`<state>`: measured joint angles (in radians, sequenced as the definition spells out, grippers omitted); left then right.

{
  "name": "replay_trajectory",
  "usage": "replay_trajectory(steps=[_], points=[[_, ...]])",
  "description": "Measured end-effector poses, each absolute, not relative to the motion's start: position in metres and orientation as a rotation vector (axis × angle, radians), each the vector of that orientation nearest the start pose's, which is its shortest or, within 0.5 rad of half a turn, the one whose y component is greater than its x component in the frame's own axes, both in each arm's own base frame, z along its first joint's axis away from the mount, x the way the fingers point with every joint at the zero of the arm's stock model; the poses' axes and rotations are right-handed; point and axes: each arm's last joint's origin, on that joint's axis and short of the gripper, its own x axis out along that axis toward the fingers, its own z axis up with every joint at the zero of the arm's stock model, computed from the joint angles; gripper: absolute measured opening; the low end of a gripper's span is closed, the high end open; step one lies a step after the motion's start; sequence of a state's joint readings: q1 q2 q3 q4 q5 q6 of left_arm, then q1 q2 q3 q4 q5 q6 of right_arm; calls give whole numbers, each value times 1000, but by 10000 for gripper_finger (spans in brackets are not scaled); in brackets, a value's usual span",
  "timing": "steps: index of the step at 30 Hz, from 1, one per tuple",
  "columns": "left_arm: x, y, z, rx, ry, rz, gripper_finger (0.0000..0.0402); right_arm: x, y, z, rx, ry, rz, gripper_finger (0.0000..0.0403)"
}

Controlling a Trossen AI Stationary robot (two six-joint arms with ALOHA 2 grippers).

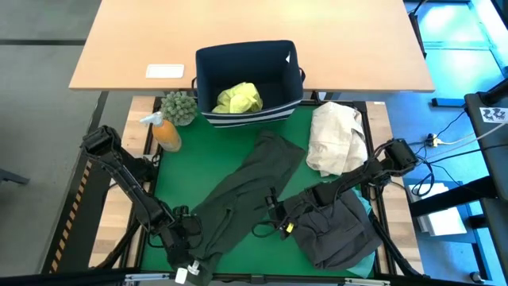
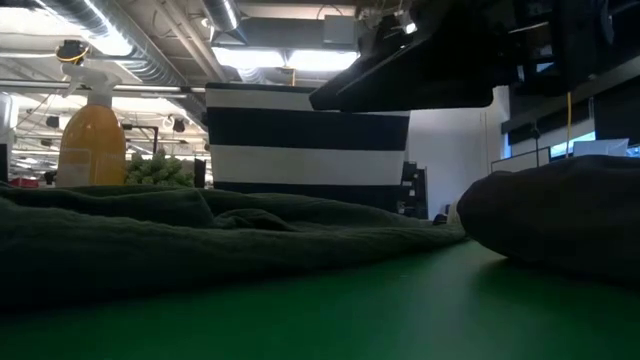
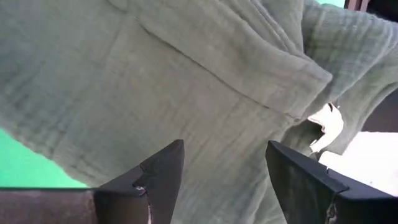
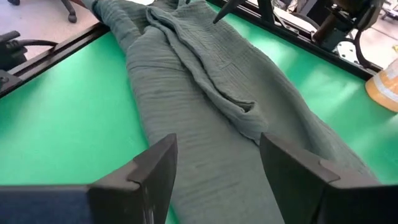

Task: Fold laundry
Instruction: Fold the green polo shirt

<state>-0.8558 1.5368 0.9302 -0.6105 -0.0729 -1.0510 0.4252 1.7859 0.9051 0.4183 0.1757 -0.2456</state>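
A long dark olive garment (image 1: 238,199) lies spread slantwise on the green mat (image 1: 175,171), from the near left toward the bin. My left gripper (image 1: 186,238) stands open over its near-left end, where a white tag (image 3: 326,124) shows; the olive cloth (image 3: 186,81) fills that wrist view. My right gripper (image 1: 270,216) hovers open above the garment's middle (image 4: 205,112), pointing along it. A charcoal grey garment (image 1: 341,234) lies crumpled at the near right under the right arm. A yellow-green shirt (image 1: 238,97) sits in the navy bin (image 1: 208,71).
A cream-beige cloth bundle (image 1: 337,139) lies at the far right of the mat. An orange spray bottle (image 1: 165,131) and a small green plant (image 1: 180,107) stand at the far left. Bare green mat shows between the two garments and at the left.
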Motion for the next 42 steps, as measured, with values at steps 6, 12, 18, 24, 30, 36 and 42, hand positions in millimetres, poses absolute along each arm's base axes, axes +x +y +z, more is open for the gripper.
replay_trajectory(steps=[6,12,18,24,30,36,42], points=[[197,-206,193,-318,1244,-50,222,334,146,167,-418,414,308,230],[199,-202,193,-236,1268,-105,222,334,145,166,-442,421,313,230],[208,-193,249,-188,1400,-113,203,335,144,168,-498,418,250,230],[197,-198,257,55,1388,-189,187,343,136,175,-497,401,201,230],[175,-199,236,129,1525,-190,186,345,133,177,-504,385,192,230],[165,-206,232,163,1538,-255,186,345,134,177,-509,384,194,230],[167,-217,233,121,1470,-339,186,345,134,177,-510,382,185,230]])
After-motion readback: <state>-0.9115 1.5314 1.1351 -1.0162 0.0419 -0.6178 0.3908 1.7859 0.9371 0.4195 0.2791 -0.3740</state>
